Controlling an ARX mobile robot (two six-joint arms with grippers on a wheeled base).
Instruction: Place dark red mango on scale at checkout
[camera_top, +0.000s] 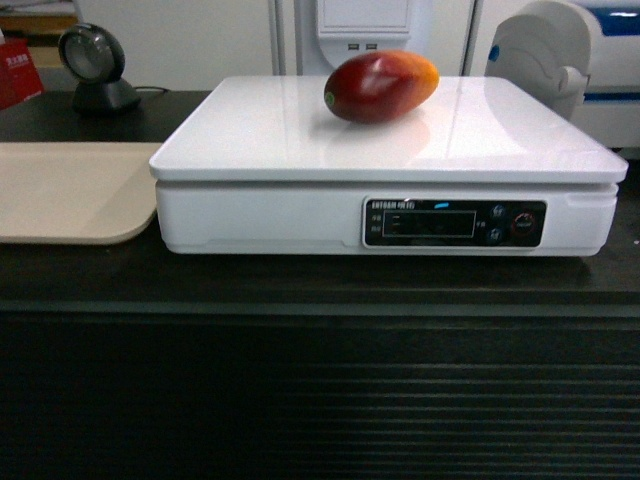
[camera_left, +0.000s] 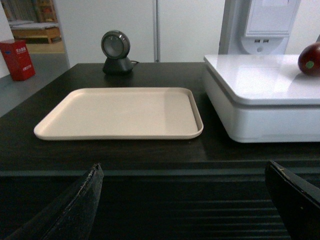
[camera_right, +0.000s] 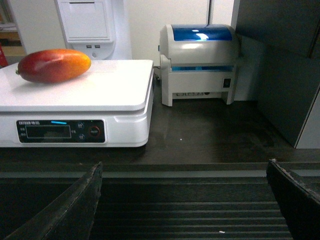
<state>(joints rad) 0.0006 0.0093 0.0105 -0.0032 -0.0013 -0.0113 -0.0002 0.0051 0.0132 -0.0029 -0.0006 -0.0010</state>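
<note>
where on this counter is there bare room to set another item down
The beige tray left of the scale lies bare. The scale's front and left platform is free; the dark red mango sits near its back edge. Dark counter shows bare between the scale and the printer. It is tighter behind the tray, by the round scanner.

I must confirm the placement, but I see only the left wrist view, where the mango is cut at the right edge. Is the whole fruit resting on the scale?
Observer: Yes. In the head view the whole dark red mango lies on the scale, toward the back of its platform.
Operator: Is any gripper touching it?
Observer: No. The right gripper is open and empty, low in front of the checkout.
Operator: What stands right of the scale?
Observer: A white-and-blue printer, apart from the scale.
</note>
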